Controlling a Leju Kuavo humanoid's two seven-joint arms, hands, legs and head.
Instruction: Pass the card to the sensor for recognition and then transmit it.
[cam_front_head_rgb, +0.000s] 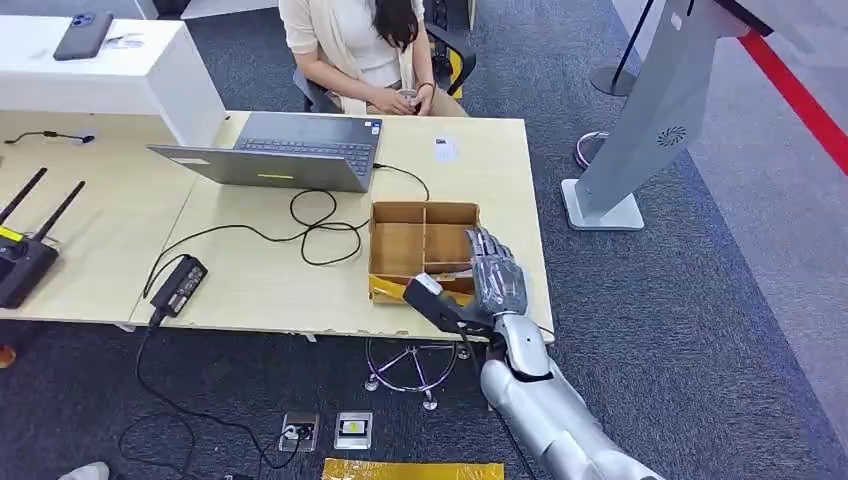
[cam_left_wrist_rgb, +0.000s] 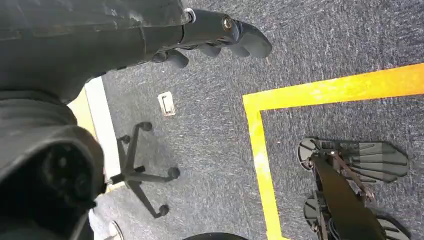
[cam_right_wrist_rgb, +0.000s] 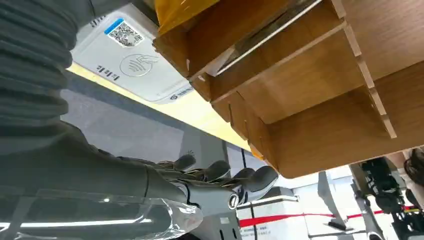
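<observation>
A: Which step was it?
B: Picking up, I'd judge. My right hand (cam_front_head_rgb: 497, 280) hovered over the wooden tray (cam_front_head_rgb: 395, 212) at the counter's (cam_front_head_rgb: 250, 280) near right corner, fingers spread, holding nothing.
A: The card?
B: Couldn't make it out for sure; the reader (cam_right_wrist_rgb: 131, 62) lay beside the tray. Left hand (cam_left_wrist_rgb: 220, 37) hung over carpet, fingers nearly straight, empty.
A: Next?
B: Lower into the near compartment, pinch the card.
</observation>
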